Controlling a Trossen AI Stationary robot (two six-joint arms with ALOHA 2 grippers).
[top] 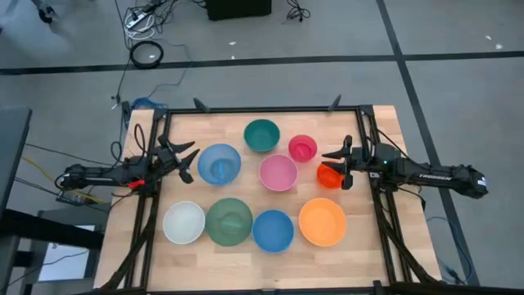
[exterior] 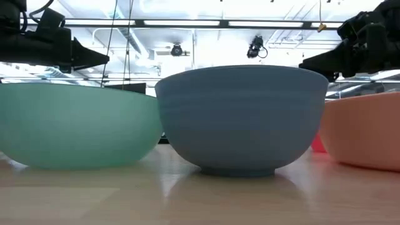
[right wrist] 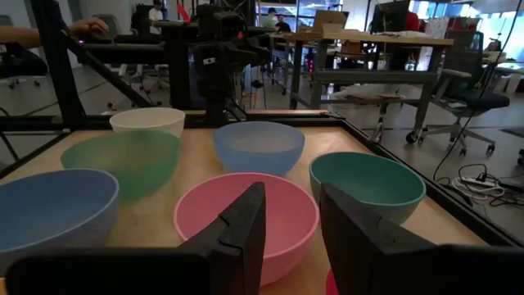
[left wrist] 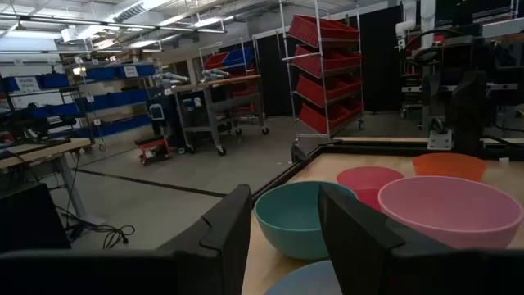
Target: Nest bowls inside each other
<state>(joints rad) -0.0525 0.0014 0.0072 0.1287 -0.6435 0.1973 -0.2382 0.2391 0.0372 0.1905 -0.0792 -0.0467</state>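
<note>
Nine bowls stand upright on their bases on the wooden table [top: 368,246]. In the far row are teal [top: 262,135] and magenta [top: 302,148]. Light blue [top: 219,164], pink [top: 277,173] and red-orange [top: 327,175] make up the middle row. White [top: 183,223], dull green [top: 228,221], blue [top: 273,230] and orange [top: 322,221] line the near edge. My left gripper [top: 188,161] hangs open over the light blue bowl's left rim [left wrist: 303,279]. My right gripper [top: 337,166] hangs open above the red-orange bowl [right wrist: 332,283]. Both [exterior: 81,59] are well above the bowls [exterior: 325,62].
A black frame [top: 262,109] borders the table's far side and both ends. The bowls stand close together, with narrow strips of bare wood between the rows. Shelving and carts stand in the room beyond.
</note>
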